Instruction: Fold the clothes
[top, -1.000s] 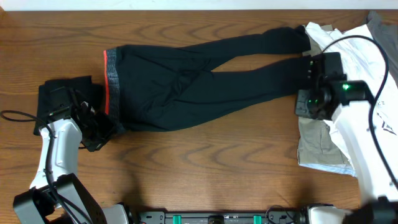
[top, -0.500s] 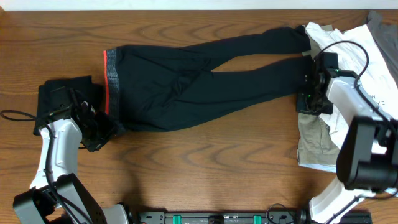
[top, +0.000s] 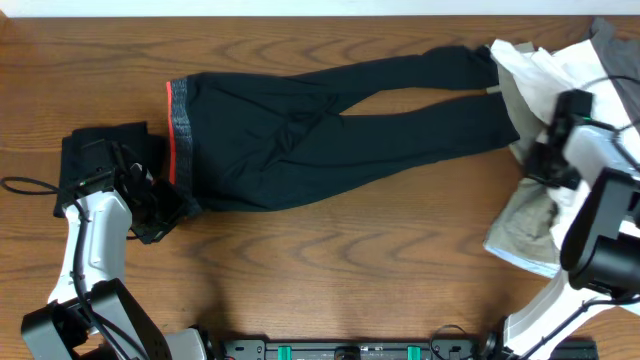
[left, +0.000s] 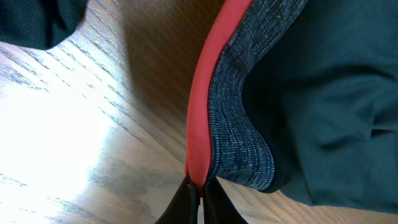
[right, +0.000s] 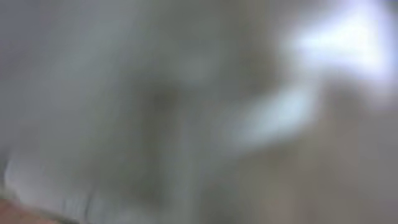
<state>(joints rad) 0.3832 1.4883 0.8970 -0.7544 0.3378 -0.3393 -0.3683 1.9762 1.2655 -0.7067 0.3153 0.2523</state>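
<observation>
Clothes (top: 300, 150) are seen spread over the wooden table (top: 350, 280). Chief among them are the dark navy trousers (top: 400, 110), which are laid flat across the table's middle with the legs stretched toward the right and the grey waistband (top: 181, 125) at the left. The red edge (left: 202, 93) of the waistband is pinched between the closed fingers of the left gripper (left: 200, 194) at the waistband's lower corner, where the band is stood up on its edge above the wood. A black garment (top: 95, 150) is bunched just beside that arm, at the table's left side. At the right end, a white garment (top: 545, 70) and a khaki garment (top: 525, 225) are heaped together beside the trouser cuffs. The right gripper (top: 545, 170) is lowered onto this heap with its jaws closed. Its wrist view is filled by blurred pale cloth, so whether any fabric is caught in it cannot be told.
</observation>
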